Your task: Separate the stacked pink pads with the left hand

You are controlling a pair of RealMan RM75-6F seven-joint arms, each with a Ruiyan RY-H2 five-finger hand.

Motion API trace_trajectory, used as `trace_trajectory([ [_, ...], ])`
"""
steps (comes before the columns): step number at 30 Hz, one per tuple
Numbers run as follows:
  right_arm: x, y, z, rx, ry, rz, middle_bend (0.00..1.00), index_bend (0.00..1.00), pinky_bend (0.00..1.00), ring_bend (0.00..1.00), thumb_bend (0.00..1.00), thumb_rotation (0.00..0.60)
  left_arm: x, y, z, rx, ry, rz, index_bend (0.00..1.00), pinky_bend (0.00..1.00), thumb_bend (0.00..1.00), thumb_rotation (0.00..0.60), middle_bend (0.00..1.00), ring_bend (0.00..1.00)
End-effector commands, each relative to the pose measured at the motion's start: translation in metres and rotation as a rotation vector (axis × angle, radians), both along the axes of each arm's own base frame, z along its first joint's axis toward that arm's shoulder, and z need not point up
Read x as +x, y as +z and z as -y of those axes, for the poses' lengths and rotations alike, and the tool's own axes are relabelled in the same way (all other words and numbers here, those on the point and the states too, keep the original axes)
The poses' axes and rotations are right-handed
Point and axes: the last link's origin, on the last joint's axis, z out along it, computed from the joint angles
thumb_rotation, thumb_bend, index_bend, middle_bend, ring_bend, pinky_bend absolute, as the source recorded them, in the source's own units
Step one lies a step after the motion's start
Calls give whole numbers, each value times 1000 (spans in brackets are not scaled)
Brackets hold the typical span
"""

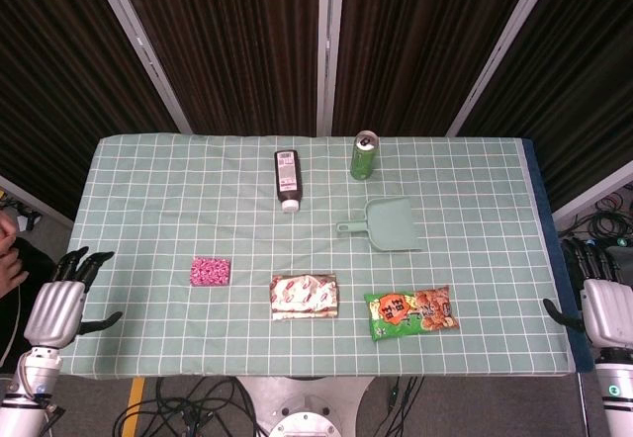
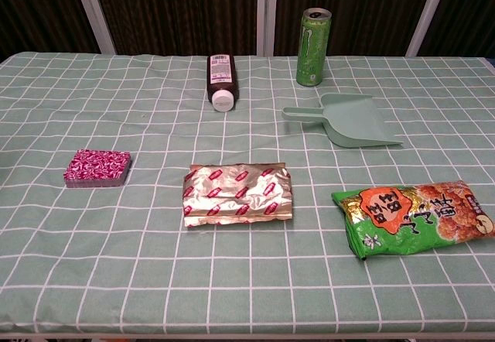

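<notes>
The stacked pink pads [image 1: 210, 271] [image 2: 97, 167] lie on the left part of the green checked tablecloth, one on top of the other. My left hand [image 1: 61, 304] hangs off the table's left edge, well left of the pads, fingers apart and holding nothing. My right hand [image 1: 603, 299] hangs beyond the right edge, fingers also apart and empty. Neither hand shows in the chest view.
A silver snack packet [image 1: 305, 296] [image 2: 237, 193] and a green snack bag [image 1: 411, 311] [image 2: 414, 216] lie along the front. A dark bottle [image 1: 287, 179] [image 2: 220, 81], a green can [image 1: 364, 155] [image 2: 312, 37] and a green dustpan [image 1: 384, 224] [image 2: 347, 120] sit further back.
</notes>
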Motion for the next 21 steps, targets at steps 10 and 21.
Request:
trace_trajectory([
  [10, 1, 2, 0, -6, 3, 1, 52, 0, 0, 0, 150, 600, 3, 2, -2, 4, -9, 0, 153, 74, 116, 600, 152, 17],
  [21, 4, 0, 0, -3, 6, 12, 52, 0, 0, 0, 150, 600, 13, 1, -9, -18, -34, -12, 153, 74, 115, 600, 152, 17],
])
